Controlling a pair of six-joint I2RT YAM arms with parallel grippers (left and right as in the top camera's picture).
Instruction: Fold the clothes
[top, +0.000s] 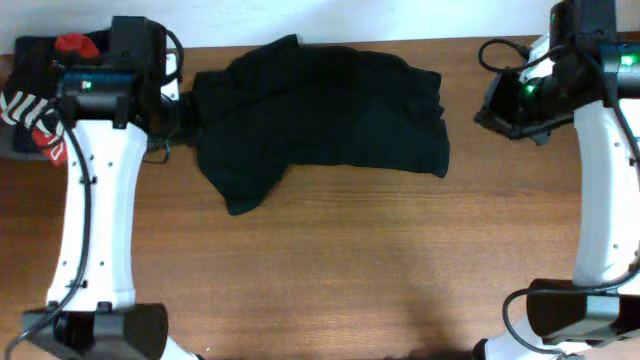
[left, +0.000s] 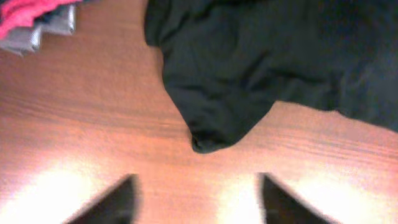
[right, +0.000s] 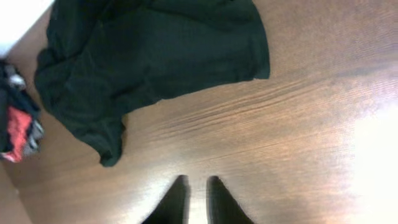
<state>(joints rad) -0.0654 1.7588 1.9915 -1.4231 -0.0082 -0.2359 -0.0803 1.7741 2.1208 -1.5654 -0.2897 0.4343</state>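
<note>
A brown wooden table fills the overhead view. The black T-shirt lies rumpled along its far edge between the two arms, with one loose flap trailing toward the near side on the left. The left gripper hovers over bare wood just short of that flap's tip, fingers spread wide and empty, with a heap of red and grey garments at the far left corner. The right gripper hangs over bare wood apart from the shirt's right edge, fingers only narrowly parted, holding nothing.
</note>
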